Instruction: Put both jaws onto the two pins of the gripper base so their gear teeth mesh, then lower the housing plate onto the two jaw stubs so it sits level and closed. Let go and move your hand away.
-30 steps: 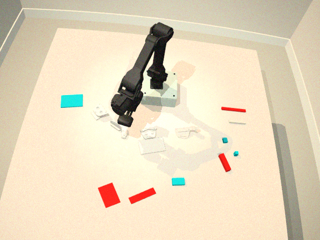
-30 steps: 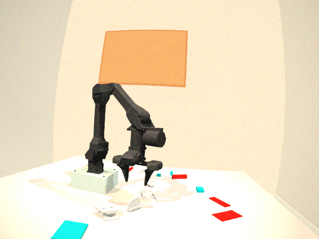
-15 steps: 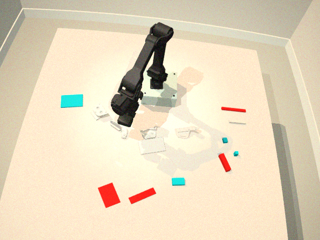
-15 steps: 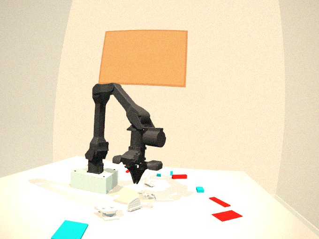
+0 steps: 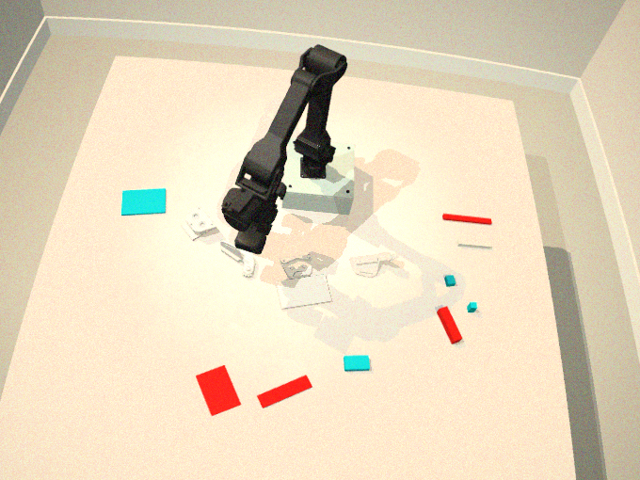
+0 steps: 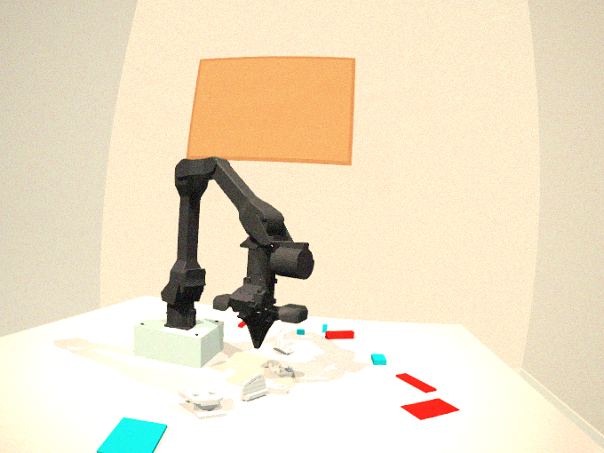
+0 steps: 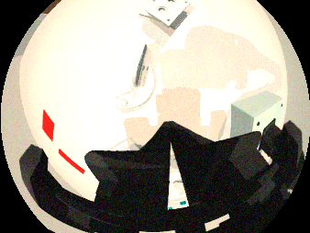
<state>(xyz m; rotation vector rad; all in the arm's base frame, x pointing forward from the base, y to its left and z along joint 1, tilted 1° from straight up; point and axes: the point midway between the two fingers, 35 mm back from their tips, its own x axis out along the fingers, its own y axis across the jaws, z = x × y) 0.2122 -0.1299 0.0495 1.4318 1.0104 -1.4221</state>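
Observation:
My gripper (image 6: 257,345) (image 7: 167,125) is shut and empty, pointing down above the table; its tips are hidden in the top view. A white jaw (image 5: 232,251) (image 6: 254,388) (image 7: 142,66) with a rounded end lies nearest. The other white jaw (image 5: 366,265) (image 6: 283,350) lies further right in the top view. Between them is a white part with small raised features, seemingly the gripper base (image 5: 296,267) (image 6: 281,369), with a flat section (image 5: 305,292) in front. A white piece with round holes, apparently the housing plate (image 5: 200,220) (image 6: 201,398) (image 7: 170,10), lies at the left. Pins and teeth are unclear.
The arm stands on a pale green box (image 5: 316,201) (image 6: 168,345) (image 7: 243,116). A cyan slab (image 5: 143,201) (image 6: 132,435) lies beyond the holed piece. Red pieces (image 5: 217,390) (image 5: 284,391) (image 5: 449,325) (image 5: 466,218) and smaller cyan blocks (image 5: 356,362) (image 5: 449,280) lie farther out.

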